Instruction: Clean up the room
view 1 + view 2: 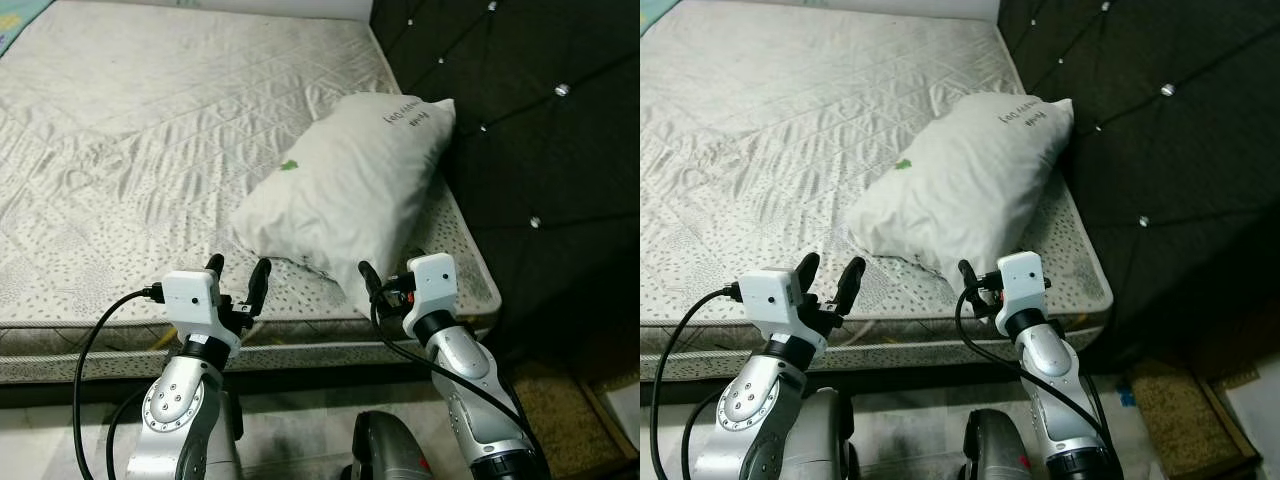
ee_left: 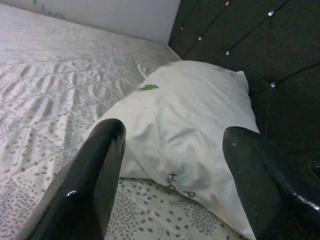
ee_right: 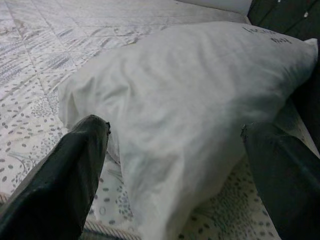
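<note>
pillow (image 1: 350, 195): lies askew on the bed (image 1: 150, 150), corner near the edge
left gripper (image 1: 238, 275): fingers spread, empty
right gripper (image 3: 175, 165): fingers spread, empty, close before the pillow
risk: a shallow pinch on soft cover may slip

From my station, the mattress (image 1: 150, 150) runs off the left border of the head views, but I can see its far end. The printed lettering on the pillow (image 1: 345, 190) is too small for me to read. The right gripper (image 1: 385, 283) stands before the pillow's near corner and covers it; I make out one finger there, the other being masked by the wrist housing. The tufted headboard (image 1: 530, 130) is cropped by the right border.
</note>
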Available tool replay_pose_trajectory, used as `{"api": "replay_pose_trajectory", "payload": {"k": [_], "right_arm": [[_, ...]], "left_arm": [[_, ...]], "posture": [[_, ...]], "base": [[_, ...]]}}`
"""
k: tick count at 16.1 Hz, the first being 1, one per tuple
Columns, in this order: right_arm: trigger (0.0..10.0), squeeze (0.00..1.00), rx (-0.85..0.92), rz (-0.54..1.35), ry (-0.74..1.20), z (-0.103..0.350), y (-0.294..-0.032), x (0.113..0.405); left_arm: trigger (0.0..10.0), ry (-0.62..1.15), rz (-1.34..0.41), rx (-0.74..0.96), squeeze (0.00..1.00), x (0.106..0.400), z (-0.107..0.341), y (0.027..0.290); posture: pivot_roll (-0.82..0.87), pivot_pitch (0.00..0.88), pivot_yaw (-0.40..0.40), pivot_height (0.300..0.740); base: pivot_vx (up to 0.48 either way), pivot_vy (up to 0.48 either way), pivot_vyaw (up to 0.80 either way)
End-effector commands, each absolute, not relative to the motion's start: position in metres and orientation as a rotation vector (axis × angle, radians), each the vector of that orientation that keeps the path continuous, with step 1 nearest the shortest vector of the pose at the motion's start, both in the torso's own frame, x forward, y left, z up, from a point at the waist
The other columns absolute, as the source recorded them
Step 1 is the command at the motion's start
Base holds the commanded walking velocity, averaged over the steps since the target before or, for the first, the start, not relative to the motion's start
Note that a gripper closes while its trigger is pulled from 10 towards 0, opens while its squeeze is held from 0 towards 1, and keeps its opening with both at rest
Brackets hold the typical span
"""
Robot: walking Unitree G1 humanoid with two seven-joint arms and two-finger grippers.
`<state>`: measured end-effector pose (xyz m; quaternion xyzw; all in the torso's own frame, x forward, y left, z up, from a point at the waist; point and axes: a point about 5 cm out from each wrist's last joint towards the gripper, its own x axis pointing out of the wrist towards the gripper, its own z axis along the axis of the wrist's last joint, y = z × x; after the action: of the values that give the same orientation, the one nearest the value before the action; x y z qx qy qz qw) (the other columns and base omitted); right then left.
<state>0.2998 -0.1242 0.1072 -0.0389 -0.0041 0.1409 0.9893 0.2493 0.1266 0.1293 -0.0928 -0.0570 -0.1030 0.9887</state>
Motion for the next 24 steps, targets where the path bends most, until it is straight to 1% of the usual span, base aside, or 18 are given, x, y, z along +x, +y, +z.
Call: {"api": "replay_pose_trajectory", "payload": {"k": [1, 8, 10, 17, 18, 21, 24], "right_arm": [[10.0, 0.00, -0.086, 0.273, -0.010, 0.108, -0.127, 0.301], [10.0, 0.00, -0.083, 0.272, -0.008, 0.107, -0.128, 0.301], [10.0, 0.00, -0.083, 0.272, -0.006, 0.107, -0.128, 0.300], [10.0, 0.00, -0.100, 0.284, 0.004, 0.105, -0.126, 0.301], [10.0, 0.00, -0.104, 0.288, 0.024, 0.103, -0.126, 0.301], [10.0, 0.00, -0.217, 0.434, 0.150, 0.087, -0.108, 0.297], [10.0, 0.00, -0.220, 0.413, 0.224, 0.081, -0.105, 0.300]], "left_arm": [[10.0, -0.122, -0.219, -0.183, 0.00, 0.249, 0.131, 0.124], [10.0, -0.115, -0.221, -0.180, 0.00, 0.250, 0.129, 0.123], [10.0, -0.101, -0.186, -0.171, 0.00, 0.251, 0.128, 0.125], [10.0, -0.097, -0.177, -0.161, 0.00, 0.251, 0.127, 0.125], [10.0, -0.096, -0.176, -0.159, 0.00, 0.251, 0.127, 0.125], [10.0, -0.088, -0.178, -0.151, 0.00, 0.250, 0.125, 0.125], [10.0, -0.069, -0.174, -0.115, 0.00, 0.246, 0.123, 0.129]], "posture": [[-0.01, 0.182, -0.097, 0.626], [-0.01, 0.182, -0.097, 0.626], [-0.02, 0.184, -0.096, 0.626], [-0.01, 0.182, -0.098, 0.626], [-0.01, 0.181, -0.097, 0.626], [-0.01, 0.176, -0.095, 0.626], [0.01, 0.176, -0.093, 0.626]], "base": [[0.398, 0.000, 0.00], [0.396, 0.000, 0.00], [0.000, 0.000, 0.00], [0.000, 0.000, 0.00], [0.000, 0.000, 0.00], [0.000, 0.000, 0.00], [0.000, 0.000, 0.00]]}}
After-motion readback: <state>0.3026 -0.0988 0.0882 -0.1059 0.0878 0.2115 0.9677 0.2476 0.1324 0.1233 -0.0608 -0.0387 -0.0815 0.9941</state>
